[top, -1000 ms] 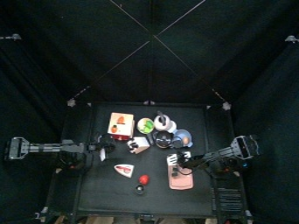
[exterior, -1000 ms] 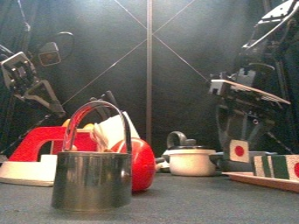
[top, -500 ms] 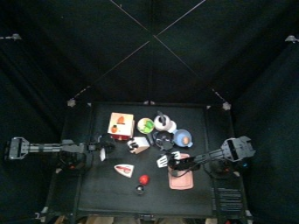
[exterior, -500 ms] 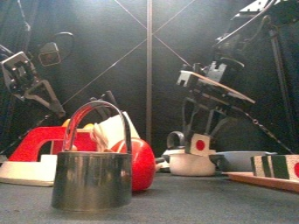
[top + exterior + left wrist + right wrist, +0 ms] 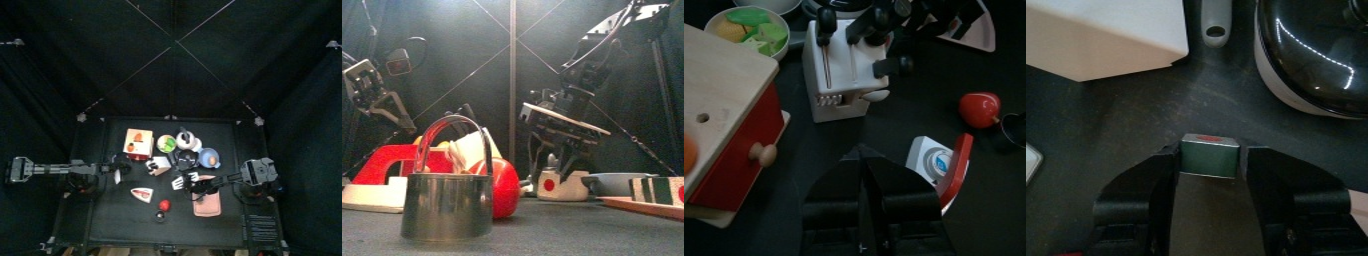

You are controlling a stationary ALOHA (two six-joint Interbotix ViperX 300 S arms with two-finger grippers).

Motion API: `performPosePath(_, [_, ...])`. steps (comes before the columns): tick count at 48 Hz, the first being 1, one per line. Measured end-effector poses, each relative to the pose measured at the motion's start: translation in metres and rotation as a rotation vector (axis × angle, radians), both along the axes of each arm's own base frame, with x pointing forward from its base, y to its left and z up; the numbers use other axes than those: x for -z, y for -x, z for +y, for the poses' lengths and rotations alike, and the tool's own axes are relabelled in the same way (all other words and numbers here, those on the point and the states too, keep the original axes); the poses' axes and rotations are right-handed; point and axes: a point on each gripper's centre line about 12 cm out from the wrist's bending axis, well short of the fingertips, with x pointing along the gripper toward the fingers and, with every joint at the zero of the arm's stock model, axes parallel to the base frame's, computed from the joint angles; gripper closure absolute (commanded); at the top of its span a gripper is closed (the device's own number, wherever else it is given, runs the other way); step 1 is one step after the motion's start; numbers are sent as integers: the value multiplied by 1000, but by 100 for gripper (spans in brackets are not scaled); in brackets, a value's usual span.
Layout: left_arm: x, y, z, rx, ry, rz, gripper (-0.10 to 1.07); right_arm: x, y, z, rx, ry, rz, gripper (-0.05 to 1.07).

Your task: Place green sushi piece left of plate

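Black worktop (image 5: pixel 127 222), curtained pen — green sushi (image 5: pixel 164 145) hangs mid-worktop among clutter, held in right hand (image 5: pixel 191 183). Left hand (image 5: pixel 863 158) pressed together, resting aside. Best: keep hold of sushi, set it down left of plate — spare neighbours.

— Where's the green sushi piece (image 5: pixel 164 146) sitting?

— It's in my right gripper, over the middle of the table, a small green block. The right wrist camera shows it: dark green, with a red top. I can't tell whether it lies upright or on its side.

— And the plate?

— I take the plate (image 5: pixel 209 208) to be the flat pale pink piece at the near right. From the front I only catch its thin edge (image 5: pixel 639 205), lying level on the table.

— How do they stand to each other?

— Well apart. The green piece is farther back than the plate, and somewhat left of it.
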Motion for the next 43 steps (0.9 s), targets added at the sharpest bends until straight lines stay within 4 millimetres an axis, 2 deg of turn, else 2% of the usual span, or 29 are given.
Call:
performPosePath(8, [1, 0, 0, -1, 2, 3, 59, 4, -1, -1, 6, 2, 10, 23])
performPosePath(22, [1, 0, 0, 0, 1, 3, 59, 3, -3, -1, 2, 8, 7, 6])
performPosePath(43, [4, 2, 0, 0, 2, 11, 59, -1, -5, -3, 13, 17, 5, 5])
